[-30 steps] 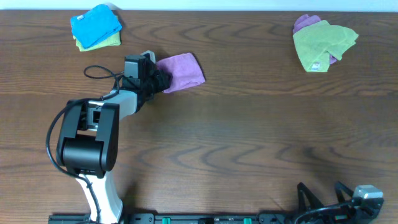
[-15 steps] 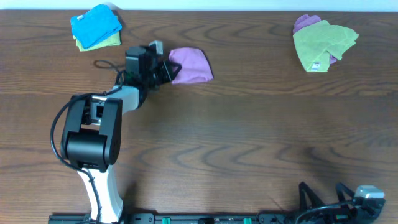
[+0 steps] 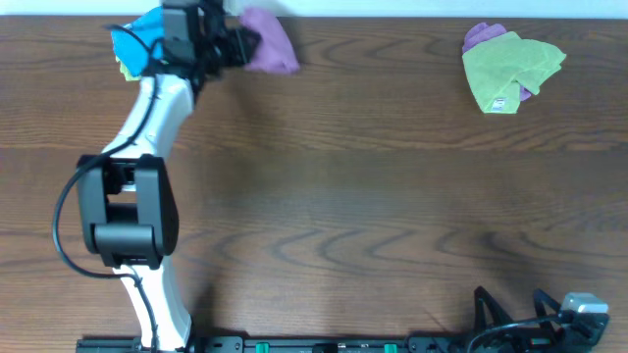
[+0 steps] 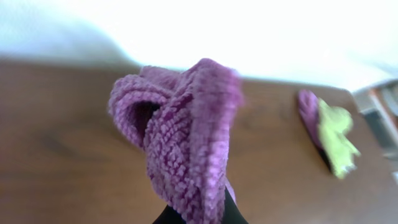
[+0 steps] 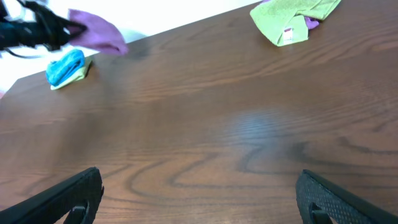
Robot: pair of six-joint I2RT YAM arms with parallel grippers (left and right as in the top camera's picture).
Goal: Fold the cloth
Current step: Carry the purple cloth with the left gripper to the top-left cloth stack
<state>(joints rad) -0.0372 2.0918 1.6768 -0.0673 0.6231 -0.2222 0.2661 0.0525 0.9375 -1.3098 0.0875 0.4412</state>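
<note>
The cloth, a bunched purple microfiber towel, hangs lifted off the table near the far edge, beside the blue pile. My left gripper is shut on it. In the left wrist view the cloth fills the centre as a drooping folded wad, and the left gripper shows only as dark tips under it. From the right wrist view the cloth is at the far left. My right gripper rests at the table's near right edge, open, nothing between its fingers.
A bright blue cloth lies on a lime-green one at the far left corner, partly under my left arm. A lime-green cloth lies over another purple one at the far right. Brown wooden table spans the view.
My left gripper closed on the cloth, raised it, and swung it left and toward the table's far edge. The right arm stayed still.
</note>
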